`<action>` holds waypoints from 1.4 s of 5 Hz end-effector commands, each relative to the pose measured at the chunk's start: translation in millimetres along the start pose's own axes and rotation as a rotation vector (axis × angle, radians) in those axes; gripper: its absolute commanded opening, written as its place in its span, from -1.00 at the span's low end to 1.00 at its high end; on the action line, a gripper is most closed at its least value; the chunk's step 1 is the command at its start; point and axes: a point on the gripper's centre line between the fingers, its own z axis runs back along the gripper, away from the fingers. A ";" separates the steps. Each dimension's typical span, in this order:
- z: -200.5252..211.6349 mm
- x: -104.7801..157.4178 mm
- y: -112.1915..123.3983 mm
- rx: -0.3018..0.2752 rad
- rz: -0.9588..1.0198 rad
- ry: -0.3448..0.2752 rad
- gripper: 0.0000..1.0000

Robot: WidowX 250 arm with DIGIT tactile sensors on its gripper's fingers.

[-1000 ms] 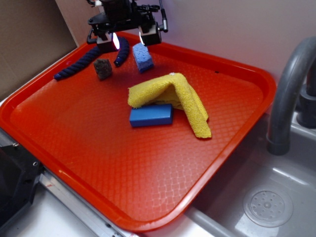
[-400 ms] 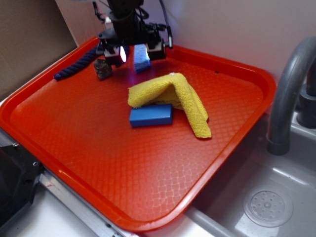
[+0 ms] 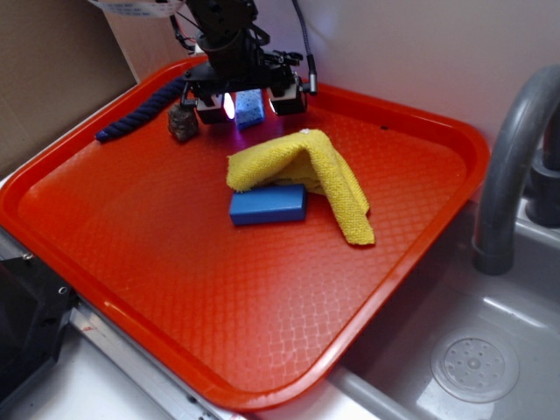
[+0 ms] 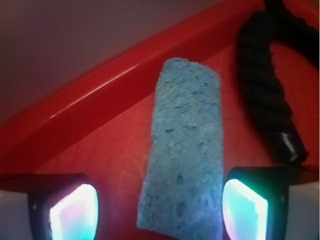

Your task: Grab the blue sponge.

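The open gripper [image 3: 248,105] is descending from its higher, earlier position, now straddling the sponge [image 4: 186,150] by the tray's [image 3: 411,262] far rim, apparently not yet touching it.

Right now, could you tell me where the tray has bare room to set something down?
The near half of the red tray, in front of the blue block and yellow cloth, is bare. The far corner is crowded: gripper, blue sponge, rope.

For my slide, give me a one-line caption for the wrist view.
Open gripper straddling the blue sponge on the red tray, dark rope alongside.
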 end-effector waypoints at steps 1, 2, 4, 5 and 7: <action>0.1 6.6 7.3 -0.001 0.017 -0.013 -1.00; -3.0 5.9 11.5 0.010 0.015 -0.010 -1.00; 69.9 8.0 8.7 0.107 -0.011 0.118 -1.00; 110.1 5.7 11.4 0.048 -0.139 0.218 -1.00; 173.9 -21.0 22.1 -0.053 -0.364 0.305 -1.00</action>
